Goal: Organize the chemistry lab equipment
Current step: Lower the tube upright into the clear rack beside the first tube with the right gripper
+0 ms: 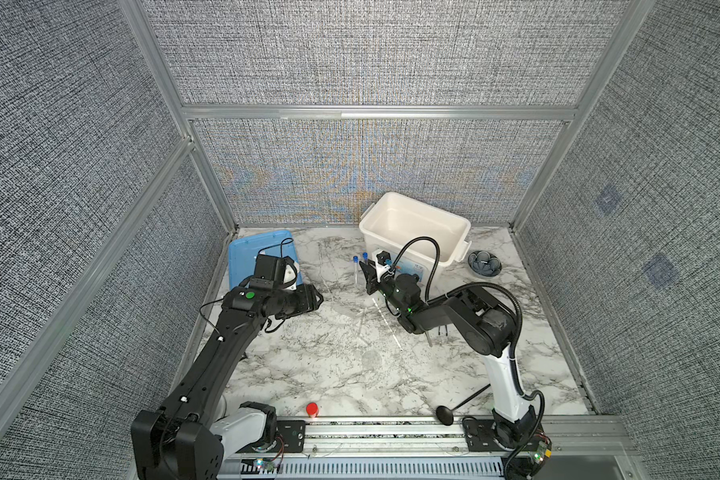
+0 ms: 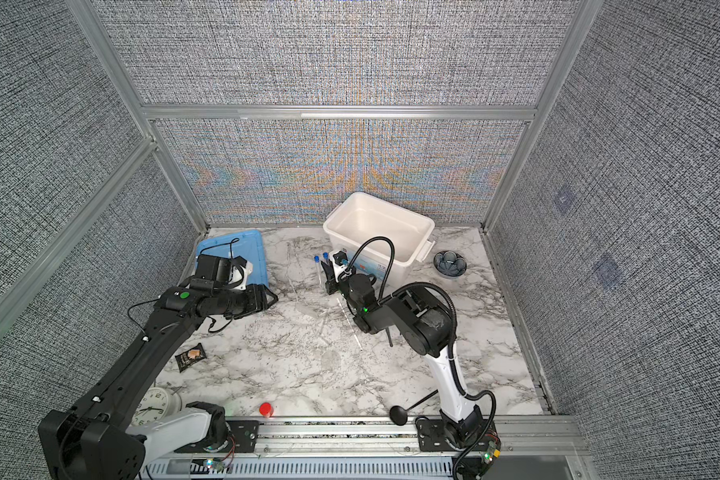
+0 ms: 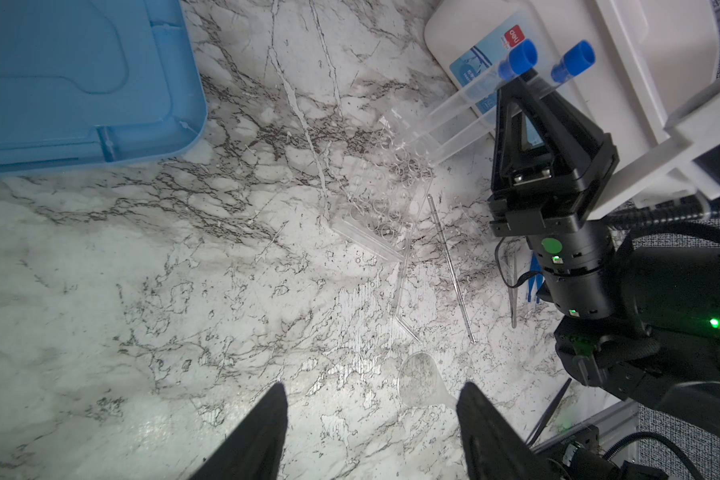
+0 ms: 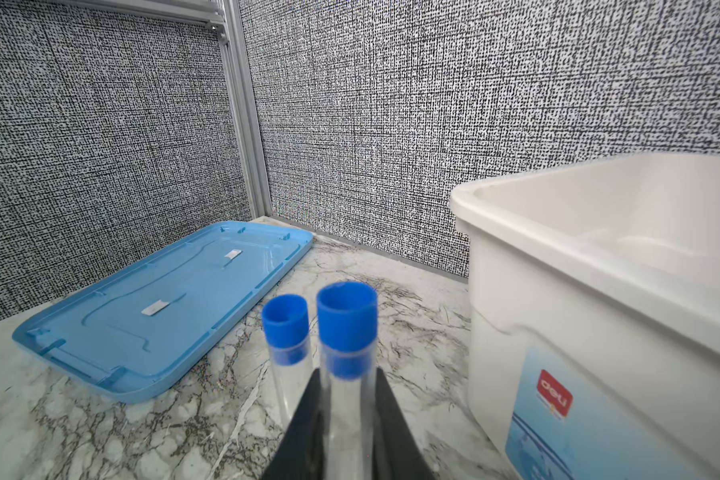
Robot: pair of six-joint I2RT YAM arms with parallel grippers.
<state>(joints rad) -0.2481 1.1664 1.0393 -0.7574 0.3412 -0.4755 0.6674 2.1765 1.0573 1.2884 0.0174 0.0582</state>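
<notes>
Hovering left gripper (image 3: 375, 387) near lid (image 3: 80, 83), fingers apart, likely keeping clear. Loosening right gripper (image 4: 347, 378) on bin-side tube (image 4: 347, 324) near its top, probably after letting down upright into rack (image 3: 375, 199), mid-table, leaving other tube (image 4: 285, 328) just beside. Leaving bin (image 4: 558, 232) open close by.

Blue-capped tubes (image 4: 346, 324): two
Clear rack (image 3: 375, 203): one
Thin clear rods (image 3: 449, 266): two easy to see
White box (image 4: 537, 291): one
Blue lid (image 4: 163, 307): one
Flower dish (image 1: 484, 263): one
Black ladle (image 1: 444, 414): one
Clock (image 2: 154, 405): one
Small red thing (image 1: 312, 409): one
Dark packet (image 2: 190, 356): one
</notes>
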